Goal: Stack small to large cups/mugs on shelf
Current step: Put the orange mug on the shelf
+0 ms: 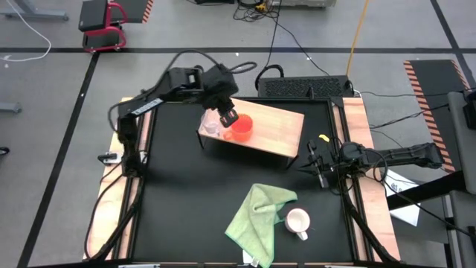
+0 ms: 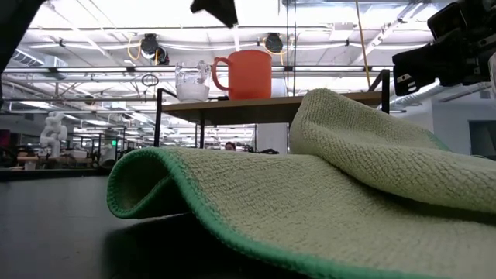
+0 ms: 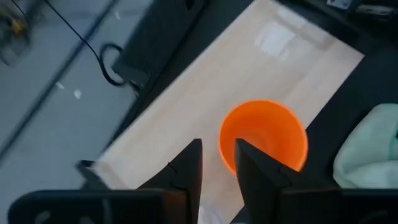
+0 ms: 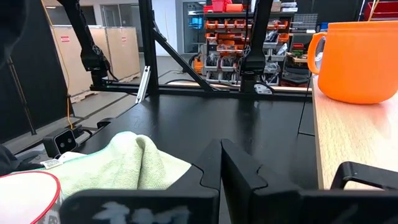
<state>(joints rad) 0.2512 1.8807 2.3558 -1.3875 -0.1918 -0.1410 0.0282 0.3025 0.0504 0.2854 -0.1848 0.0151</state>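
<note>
The orange mug (image 1: 242, 128) stands upright on the light-wood shelf (image 1: 279, 123), handle toward the clear glass cup (image 1: 212, 125) beside it. In the low view the orange mug (image 2: 246, 74) and the glass cup (image 2: 192, 81) rest on their bases on the shelf (image 2: 325, 100). My left gripper (image 3: 218, 149) hangs open with a narrow gap above the orange mug (image 3: 264, 134) and touches nothing. The white mug (image 1: 297, 221) sits on the black tabletop beside the green cloth (image 1: 256, 216). My right gripper (image 4: 221, 162) waits shut at the table's right side.
The crumpled green cloth (image 2: 325, 201) fills the near middle of the table and blocks much of the low view. The shelf's right half (image 1: 286, 126) is bare wood. A black keyboard-like box (image 1: 305, 87) lies beyond the table's far edge.
</note>
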